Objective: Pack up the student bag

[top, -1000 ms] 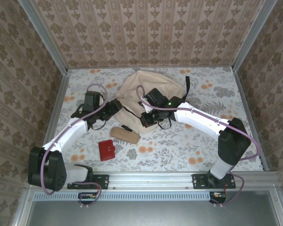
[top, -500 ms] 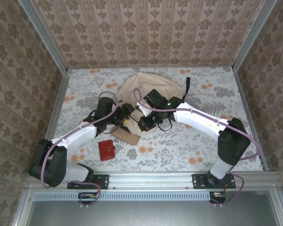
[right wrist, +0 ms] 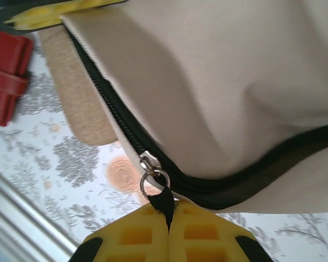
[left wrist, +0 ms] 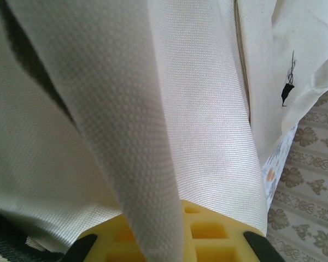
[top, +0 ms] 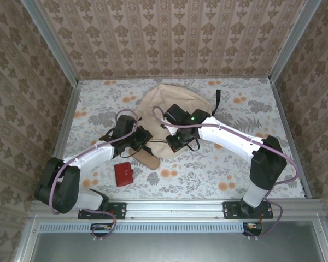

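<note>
Two grippers of mine were closed, each on a part of the student bag (top: 175, 101). My right gripper (right wrist: 167, 232) had its yellow pads (right wrist: 208, 237) pressed together on the black tab of the zipper pull (right wrist: 164, 201), which hung from a small metal ring (right wrist: 153, 181) at the slider. From there the dark zipper (right wrist: 112, 106) ran away along the cream fabric, and a dark gap showed where it stood parted. My left gripper (left wrist: 164, 237) was pinching a raised fold of the same cream cloth (left wrist: 126, 109), the fold passing between its yellow pads (left wrist: 208, 229) and standing up in front of the wrist camera.

From above, the left gripper (top: 144, 141) and the right gripper (top: 174, 143) sat near each other at the near edge of the bag, the left one at its near-left corner. The bag lay in the middle of the floral table (top: 224, 169), toward the far side, with its black strap (top: 216, 101) trailing along its right side. A tan oblong case (top: 149, 159) lay right against the bag's near-left edge, just beside the left gripper. A red wallet (top: 123, 173) lay apart from the bag, nearer to me, close beside my left arm. Patterned wallpaper (top: 169, 38) closed in the table on three sides.
</note>
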